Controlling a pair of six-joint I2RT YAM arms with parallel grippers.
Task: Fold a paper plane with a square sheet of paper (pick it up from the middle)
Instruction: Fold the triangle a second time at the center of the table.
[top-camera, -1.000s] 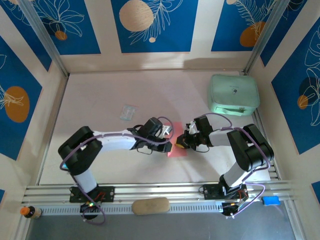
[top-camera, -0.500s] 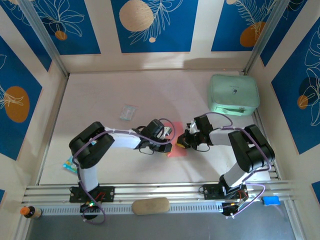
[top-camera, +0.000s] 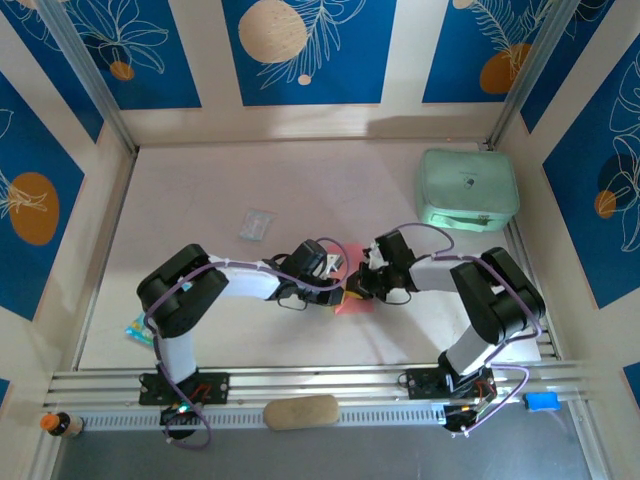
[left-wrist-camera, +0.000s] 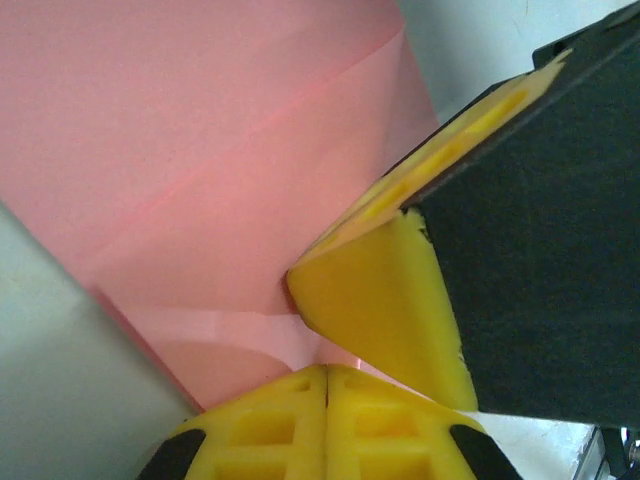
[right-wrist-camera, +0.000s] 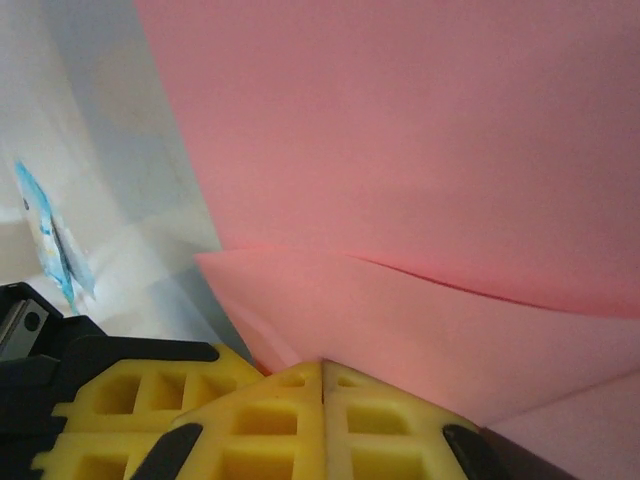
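Observation:
The square sheet of paper (top-camera: 352, 303) lies partly folded at the table's middle, salmon pink, with layered flaps and a crease showing in both wrist views (left-wrist-camera: 200, 150) (right-wrist-camera: 420, 130). My left gripper (top-camera: 340, 292) is shut, its yellow tips (left-wrist-camera: 327, 368) resting on the paper's near edge. From the right, my right gripper (top-camera: 358, 287) is also shut, and its tips (right-wrist-camera: 322, 364) touch a folded flap. In the left wrist view the right gripper's yellow finger (left-wrist-camera: 380, 300) presses on the paper just in front of my left tips. The two grippers almost meet.
A mint-green rounded case (top-camera: 467, 188) stands at the back right. A small clear packet (top-camera: 257, 223) lies left of centre, and a blue-printed packet (top-camera: 137, 328) lies by the left arm. A tan oblong pad (top-camera: 301, 411) sits on the front rail.
The left arm's elbow swung in toward the centre while its gripper stayed on the paper. The right gripper slid a little left, closer to the left gripper.

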